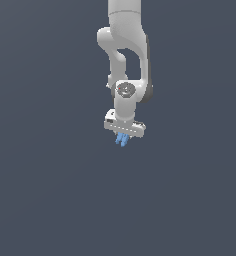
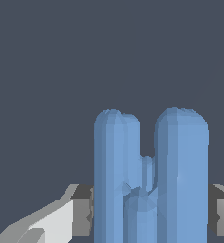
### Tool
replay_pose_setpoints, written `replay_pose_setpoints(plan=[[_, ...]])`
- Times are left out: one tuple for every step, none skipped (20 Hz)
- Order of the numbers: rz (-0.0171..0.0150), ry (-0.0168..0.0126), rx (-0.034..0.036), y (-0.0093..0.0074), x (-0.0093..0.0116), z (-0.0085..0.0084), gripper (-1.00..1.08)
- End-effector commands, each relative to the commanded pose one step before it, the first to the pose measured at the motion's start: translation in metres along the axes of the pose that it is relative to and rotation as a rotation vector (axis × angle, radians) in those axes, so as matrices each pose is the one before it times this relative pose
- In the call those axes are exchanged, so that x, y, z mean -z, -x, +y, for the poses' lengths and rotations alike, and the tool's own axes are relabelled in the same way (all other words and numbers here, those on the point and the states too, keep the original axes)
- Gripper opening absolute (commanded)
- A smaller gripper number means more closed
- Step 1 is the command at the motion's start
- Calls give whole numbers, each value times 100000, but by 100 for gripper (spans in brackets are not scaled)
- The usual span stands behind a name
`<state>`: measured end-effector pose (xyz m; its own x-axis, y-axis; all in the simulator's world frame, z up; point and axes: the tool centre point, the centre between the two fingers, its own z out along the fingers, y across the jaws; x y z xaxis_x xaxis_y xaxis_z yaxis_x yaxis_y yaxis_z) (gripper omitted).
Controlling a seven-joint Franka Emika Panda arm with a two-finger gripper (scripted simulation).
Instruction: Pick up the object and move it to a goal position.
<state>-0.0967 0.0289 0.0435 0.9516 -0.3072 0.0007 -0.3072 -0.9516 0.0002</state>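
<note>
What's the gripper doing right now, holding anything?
Gripper: closed on the light-blue object, which sits between its fingers.

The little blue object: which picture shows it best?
The wrist view: the blue object takes up its lower middle, showing parallel rounded rods between the gripper fingers. The exterior view shows only a tiny blue bit under the gripper.

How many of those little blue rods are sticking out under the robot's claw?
About 5 visible on the light-blue object: in the wrist view, tall outer rods side by side and two shorter ones between them. All sit between the gripper fingers; more may be hidden.
</note>
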Motion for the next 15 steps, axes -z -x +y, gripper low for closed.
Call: replay_pose_setpoints(plan=[[54,-45,137,389,567,-1089,-100],[0,0,0,204,297,-558,-100],[-35,28,19,228,309,-634,-100],[0,0,0,247,367,-689,-100],[0,0,0,243,365,-685,-100],[0,0,0,218,330,-621,-100],[0,0,0,191,296,-558,-100],[-46,43,29,168,231,-512,-100],[0,0,0,137,228,-433,-100],[0,0,0,110,193,-371,-100],[0,0,0,84,159,-308,-100],[0,0,0,59,124,-244,-100],[0,0,0,37,89,-178,-100],[0,0,0,20,53,-108,-100],[0,0,0,6,17,-36,-100]])
